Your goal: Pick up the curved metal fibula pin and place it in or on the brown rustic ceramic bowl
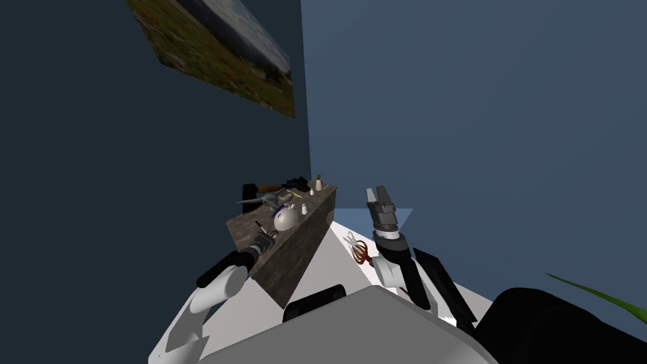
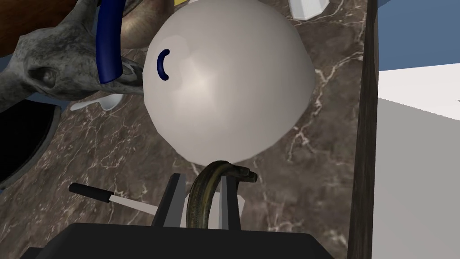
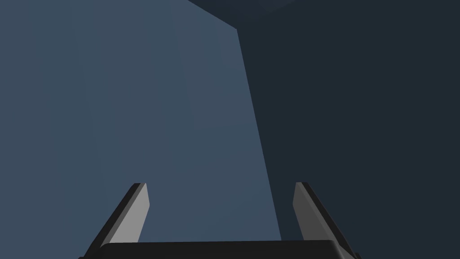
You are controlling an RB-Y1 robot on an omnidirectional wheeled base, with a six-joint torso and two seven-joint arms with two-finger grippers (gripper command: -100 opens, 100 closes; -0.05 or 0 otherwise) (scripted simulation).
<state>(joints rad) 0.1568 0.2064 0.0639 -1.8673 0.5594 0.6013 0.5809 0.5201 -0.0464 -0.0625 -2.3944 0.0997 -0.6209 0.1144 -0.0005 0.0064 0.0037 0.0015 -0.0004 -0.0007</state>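
A curved, olive-brown metal pin arches up between the fingers of my left gripper, which is shut on it just above the brown marbled tabletop. Directly beyond the pin stands a round white vessel with a dark blue handle. Behind that handle a brown bowl shows in part. From the head view, my left gripper hovers over the table's near end, short of the white vessel. My right gripper is raised to the table's right, open and holding nothing.
A grey stone-like figure lies beside the white vessel, with a black dish below it. A black-handled spatula lies beside my left fingers. Small white items stand farther along the table. A reddish wire object rests on the white floor.
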